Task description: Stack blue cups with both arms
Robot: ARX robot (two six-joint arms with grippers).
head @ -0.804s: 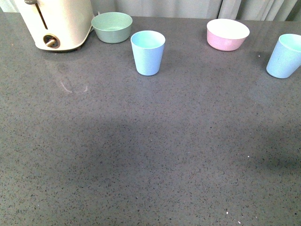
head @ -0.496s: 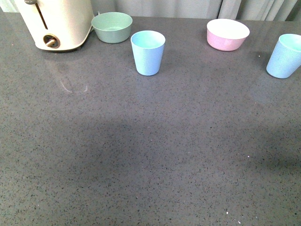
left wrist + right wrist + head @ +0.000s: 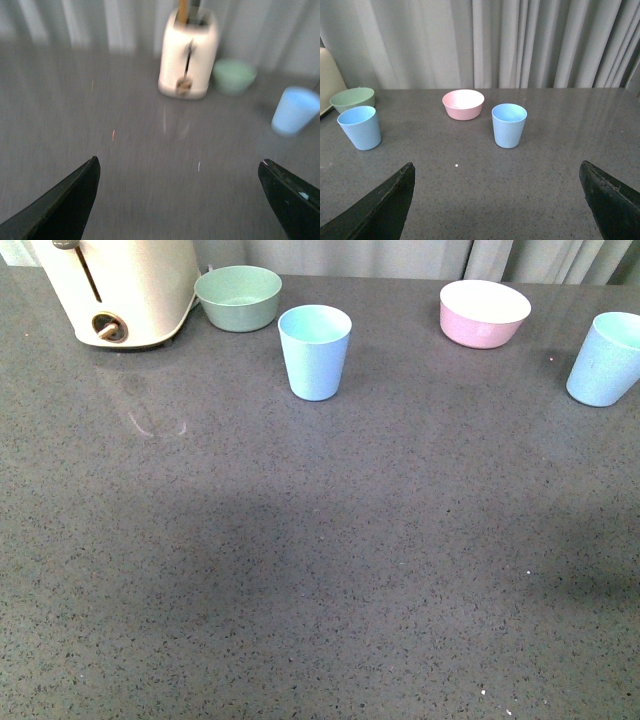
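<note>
right wrist view: right claw [image 3: 496,169] wide open, right cup [image 3: 509,126] straight ahead of it. left claw [image 3: 178,162] open too, left cup [image 3: 295,111] ahead, off-centre. looks like the reach step; next, close in.

Counter [image 3: 320,570]: near and middle zones are bare across the full width, giving open passage from either side. All obstacles sit along the far edge.

- Far left: cream toaster [image 3: 125,290], with the green bowl [image 3: 238,297] just beside it.
- Left blue cup [image 3: 314,352] stands near the green bowl but apart from it; its near and right sides are open.
- A wide gap lies between this cup and the pink bowl [image 3: 484,313].
- Right blue cup [image 3: 605,360] stands at the right frame edge, apart from the pink bowl, with its near side open.
- Curtain [image 3: 520,45] closes off the back.
</note>
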